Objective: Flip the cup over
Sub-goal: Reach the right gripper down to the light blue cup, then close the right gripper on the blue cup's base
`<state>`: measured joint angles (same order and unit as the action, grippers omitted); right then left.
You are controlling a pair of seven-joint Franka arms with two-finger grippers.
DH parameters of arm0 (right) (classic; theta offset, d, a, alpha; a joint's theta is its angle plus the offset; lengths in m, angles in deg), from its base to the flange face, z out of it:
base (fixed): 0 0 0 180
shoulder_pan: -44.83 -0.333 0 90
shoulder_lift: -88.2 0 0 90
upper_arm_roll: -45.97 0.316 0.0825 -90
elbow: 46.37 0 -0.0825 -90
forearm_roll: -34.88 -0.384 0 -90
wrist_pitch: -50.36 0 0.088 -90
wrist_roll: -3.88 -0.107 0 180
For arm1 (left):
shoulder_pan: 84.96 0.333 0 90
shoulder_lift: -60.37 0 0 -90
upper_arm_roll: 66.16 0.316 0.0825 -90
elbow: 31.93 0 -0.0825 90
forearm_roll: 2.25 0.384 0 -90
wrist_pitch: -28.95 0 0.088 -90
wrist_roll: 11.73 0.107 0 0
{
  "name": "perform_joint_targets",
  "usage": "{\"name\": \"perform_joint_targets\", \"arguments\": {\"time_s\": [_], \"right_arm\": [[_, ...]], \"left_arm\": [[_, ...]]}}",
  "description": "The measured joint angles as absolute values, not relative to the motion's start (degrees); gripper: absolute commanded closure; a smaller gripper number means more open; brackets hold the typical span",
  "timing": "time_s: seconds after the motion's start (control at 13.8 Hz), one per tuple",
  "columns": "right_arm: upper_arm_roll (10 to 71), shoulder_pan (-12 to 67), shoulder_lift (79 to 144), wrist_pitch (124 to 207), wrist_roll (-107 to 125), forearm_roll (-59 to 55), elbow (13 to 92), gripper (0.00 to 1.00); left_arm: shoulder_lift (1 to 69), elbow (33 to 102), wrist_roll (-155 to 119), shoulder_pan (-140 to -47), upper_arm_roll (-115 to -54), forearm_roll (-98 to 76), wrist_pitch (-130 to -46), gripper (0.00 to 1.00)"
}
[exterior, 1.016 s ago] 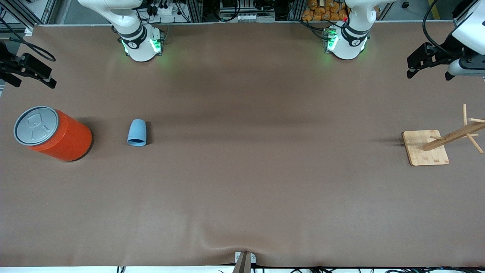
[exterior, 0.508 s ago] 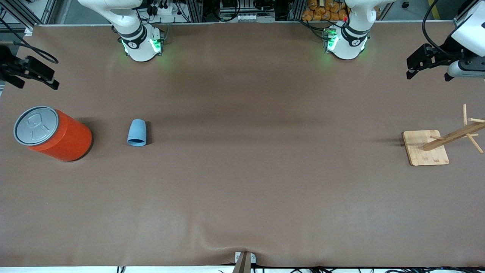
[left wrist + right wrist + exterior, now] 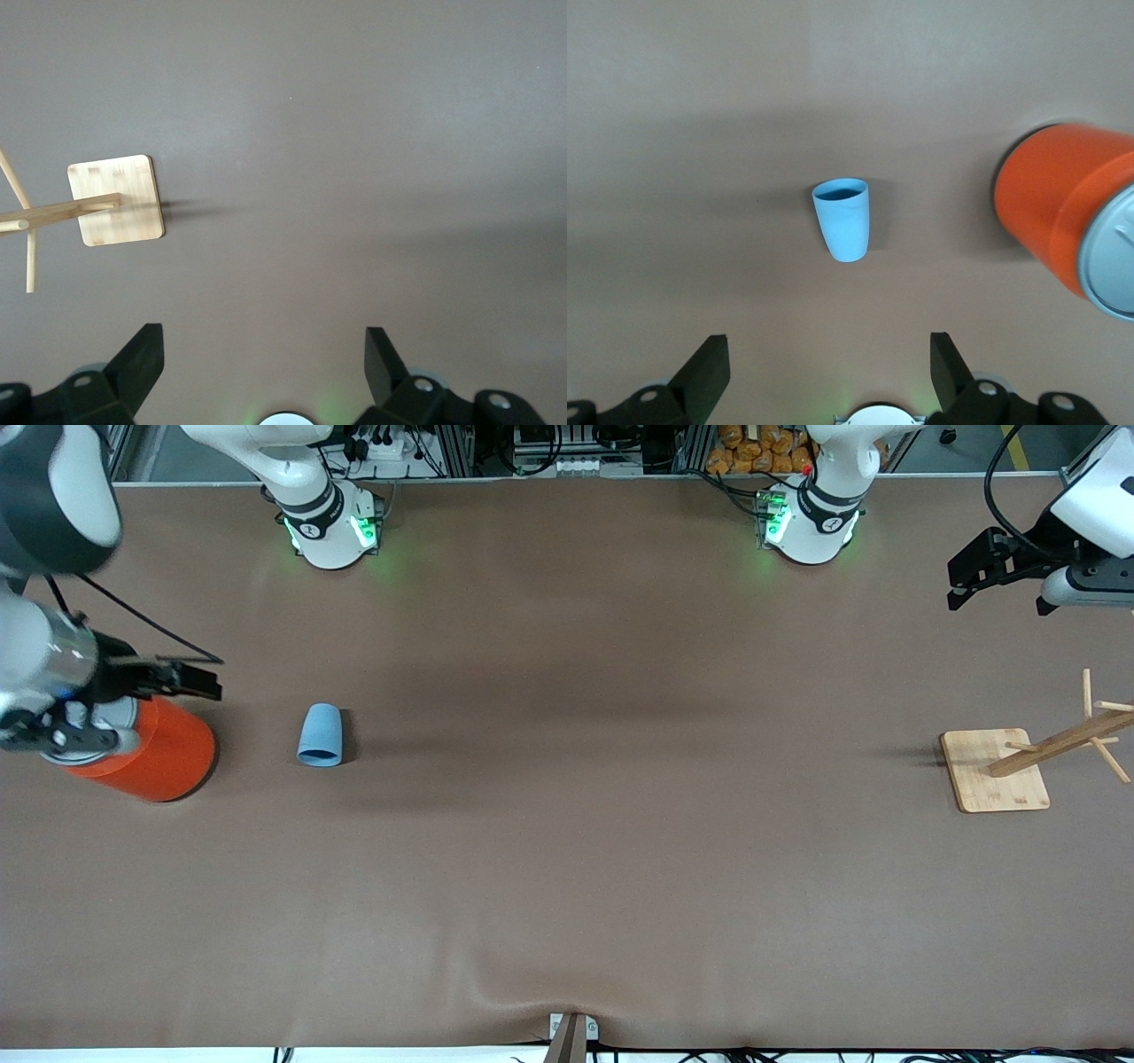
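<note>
Pale blue matte plastic, the cup [image 3: 320, 734] lies on its side on the brown table [image 3: 567, 868] toward my right arm's end, resting on nothing but the cloth and held by nothing. Its long axis runs toward and away from the front camera, with the darker open mouth turned toward that camera and the narrower closed base pointing toward my bases. Just beside it, further toward the table's end, stands the orange can [image 3: 164, 753], apart from the cup with bare cloth between them. My right gripper [image 3: 190, 680] hangs in the air over the can's upper edge, fingers spread wide and empty; in the right wrist view the cup [image 3: 842, 220] sits between the two dark fingertips and ahead of them, so the cup lies straight out from the tool, toward the table's middle. This arm is plainly the nearer one. I judge the coming move turns on getting the spread fingers across the cup's sides, square to its long axis, without brushing the can. My left gripper [image 3: 997, 567] waits, open and empty, up over the other end, well apart from the cup, with the wooden rack [image 3: 1028, 757] on the table below it.
</note>
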<state>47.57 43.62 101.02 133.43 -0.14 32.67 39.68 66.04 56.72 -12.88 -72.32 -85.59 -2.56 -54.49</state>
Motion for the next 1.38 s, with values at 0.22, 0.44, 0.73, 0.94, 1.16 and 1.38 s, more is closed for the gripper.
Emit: {"name": "perform_joint_targets", "arguments": {"time_s": [0.22,0.44,0.73,0.94,1.16,1.38], "right_arm": [[47.6,42.6,104.1,140.6,-0.2,32.6,46.1,0.00],[47.6,42.4,104.2,152.8,-0.2,32.6,57.7,0.00],[47.6,42.2,104.1,166.7,0.7,32.6,69.9,0.00],[47.7,41.6,104.0,174.9,4.9,32.6,75.8,0.00],[47.5,41.6,104.0,179.5,6.7,32.6,79.4,0.00],[47.5,41.6,104.0,181.3,6.8,32.6,80.9,0.00]], "left_arm": [[66.0,56.7,-12.9,-72.3,-85.6,-2.6,-54.5,0.00],[66.0,56.7,-12.9,-72.4,-85.7,-2.6,-54.5,0.00],[66.0,56.7,-12.9,-72.4,-85.7,-2.6,-54.5,0.00],[66.0,56.7,-12.9,-72.4,-85.8,-2.6,-54.4,0.00],[66.0,56.7,-12.9,-72.4,-85.8,-2.6,-54.4,0.00],[66.0,56.7,-12.9,-72.4,-85.8,-2.6,-54.4,0.00]]}}
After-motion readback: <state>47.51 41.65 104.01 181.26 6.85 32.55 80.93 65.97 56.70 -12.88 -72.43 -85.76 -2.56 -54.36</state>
